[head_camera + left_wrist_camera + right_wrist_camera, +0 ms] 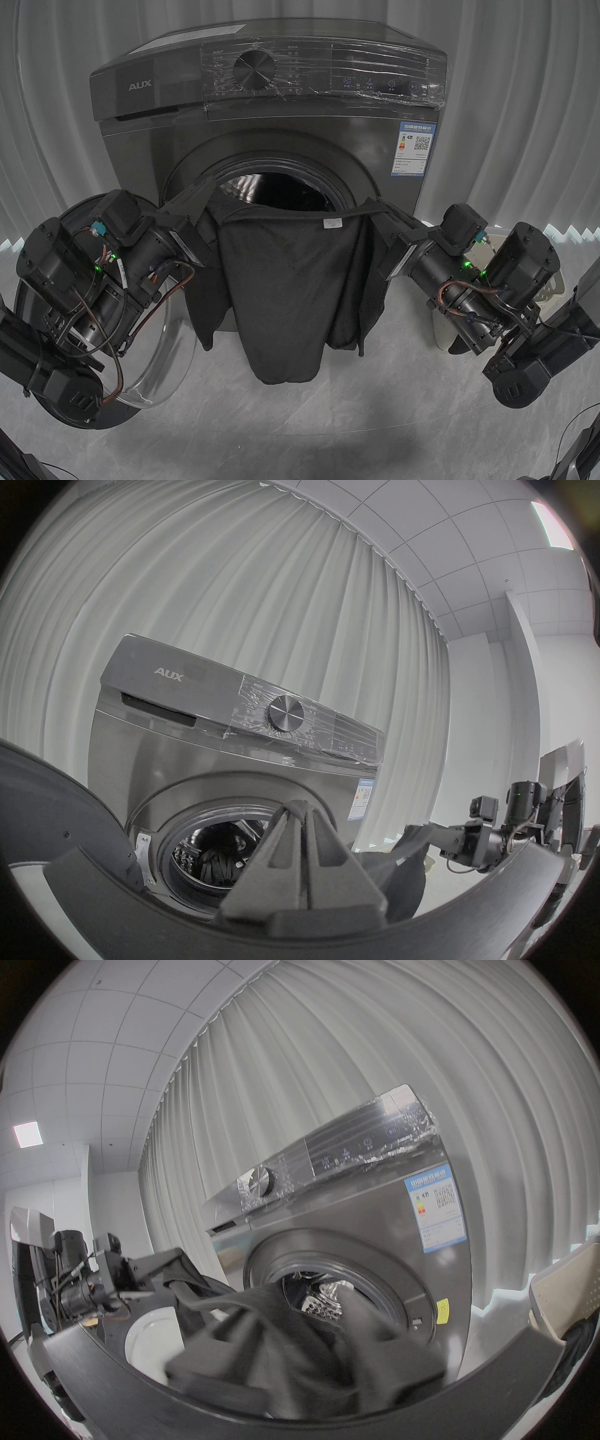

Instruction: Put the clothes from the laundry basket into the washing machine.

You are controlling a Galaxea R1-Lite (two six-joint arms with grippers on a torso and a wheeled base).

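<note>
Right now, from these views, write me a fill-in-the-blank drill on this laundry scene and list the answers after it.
1. The washing machine has its door swung ____.
2. Only the left gripper is shut on a top corner of the dark garment, so the number of grippers holding it is ____.
3. The laundry basket stands on the floor at the robot's ____ side.
Missing words: open; one; right.

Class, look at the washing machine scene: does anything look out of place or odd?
Yes. The dark garment, held by the left gripper, hangs mostly outside the washing machine, draped below its drum opening rather than in it.
</note>
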